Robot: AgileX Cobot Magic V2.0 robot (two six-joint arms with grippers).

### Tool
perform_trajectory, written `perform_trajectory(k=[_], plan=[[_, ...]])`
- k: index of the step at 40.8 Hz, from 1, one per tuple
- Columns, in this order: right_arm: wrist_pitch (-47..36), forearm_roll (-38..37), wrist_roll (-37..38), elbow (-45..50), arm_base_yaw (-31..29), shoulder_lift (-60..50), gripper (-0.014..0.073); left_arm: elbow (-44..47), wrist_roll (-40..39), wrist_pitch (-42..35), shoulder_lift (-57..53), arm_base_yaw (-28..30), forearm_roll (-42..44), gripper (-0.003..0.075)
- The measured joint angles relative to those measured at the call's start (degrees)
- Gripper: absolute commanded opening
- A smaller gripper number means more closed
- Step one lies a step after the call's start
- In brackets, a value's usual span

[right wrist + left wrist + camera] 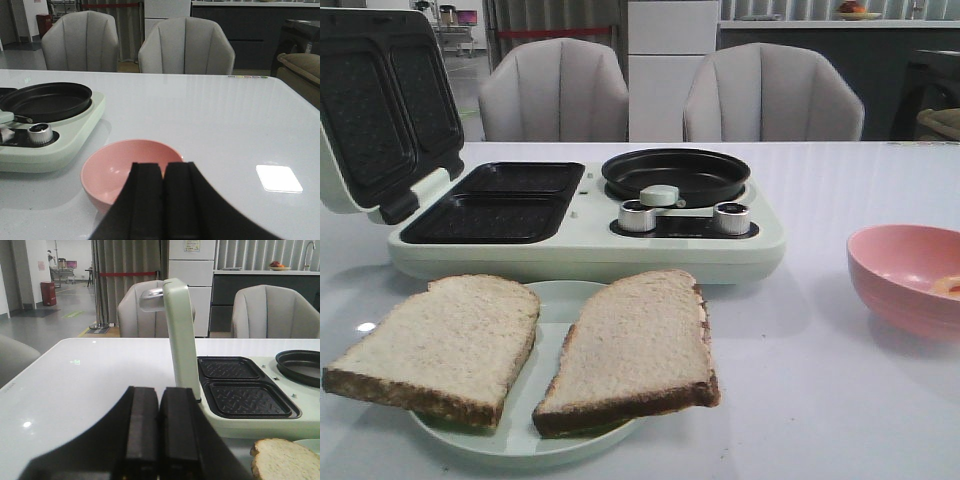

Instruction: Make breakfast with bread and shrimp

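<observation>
Two bread slices, one on the left (440, 345) and one on the right (635, 350), lie side by side on a pale green plate (560, 298) at the table's front. A corner of one bread slice (280, 460) shows in the left wrist view. The shrimp (950, 286) is a small orange piece inside the pink bowl (905, 280) at the right. My left gripper (159, 392) is shut and empty, near the maker's raised lid (180, 340). My right gripper (164, 167) is shut and empty, just in front of the pink bowl (115, 170), and its fingers hide the shrimp there. Neither gripper appears in the front view.
A pale green breakfast maker (590, 240) stands behind the plate, its lid (380, 100) open at the left over two dark sandwich wells (500, 200). On its right side sit a black frying pan (675, 175) and two metal knobs (638, 215). Grey chairs (555, 90) stand beyond the table.
</observation>
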Motion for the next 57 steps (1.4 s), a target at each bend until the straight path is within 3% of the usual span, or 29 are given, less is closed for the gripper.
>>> perform_trajectory(k=[39,46,57], plan=[[-1.71,0.0,0.0,-0.13,0.0,0.0,0.0043,0.0,0.0,-2.0,0.0,0.0,0.0,0.0101],[3.73,0.0,0.0,-8.02,0.0,0.0,0.0043,-2.89,0.0,-3.79,0.0,0.0,0.0,0.0101],[15.75,0.0,0.0,-26.57,0.0,4.47,0.0043,-21.12,0.0,5.96,2.03,0.0,0.11,0.0101]])
